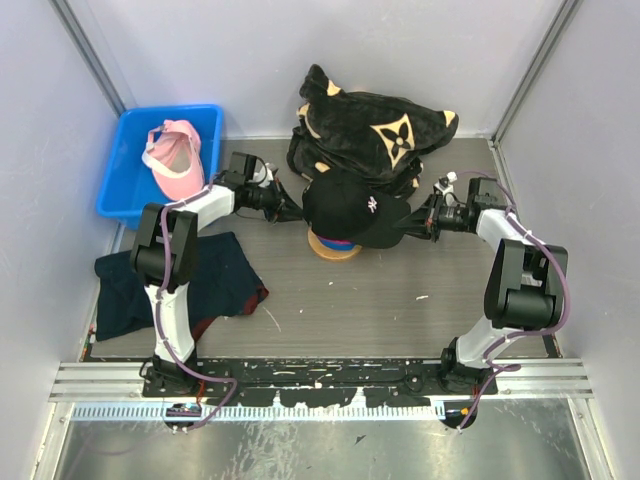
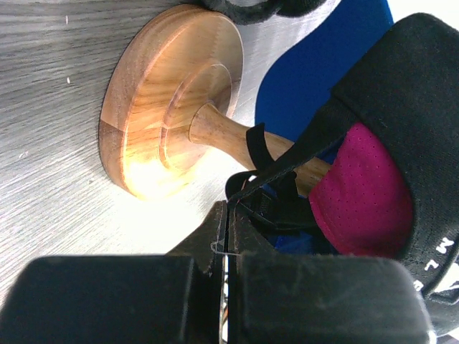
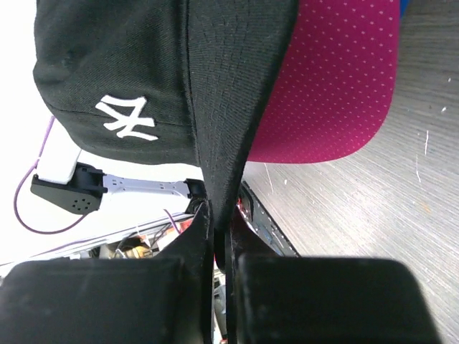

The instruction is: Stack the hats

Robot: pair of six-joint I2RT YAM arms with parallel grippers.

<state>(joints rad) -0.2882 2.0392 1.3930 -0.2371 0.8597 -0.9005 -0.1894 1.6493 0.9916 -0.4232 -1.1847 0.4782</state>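
Both left end effector (image 2: 228,218) and right end effector (image 3: 215,218) pinch the black cap (image 1: 350,205) above grey table (image 1: 380,305), pale walls (image 1: 400,50).

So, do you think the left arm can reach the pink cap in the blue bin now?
Probably not yet: the left tool is shut on the black cap by its strap. Otherwise the pink cap lies uncovered in the blue bin.
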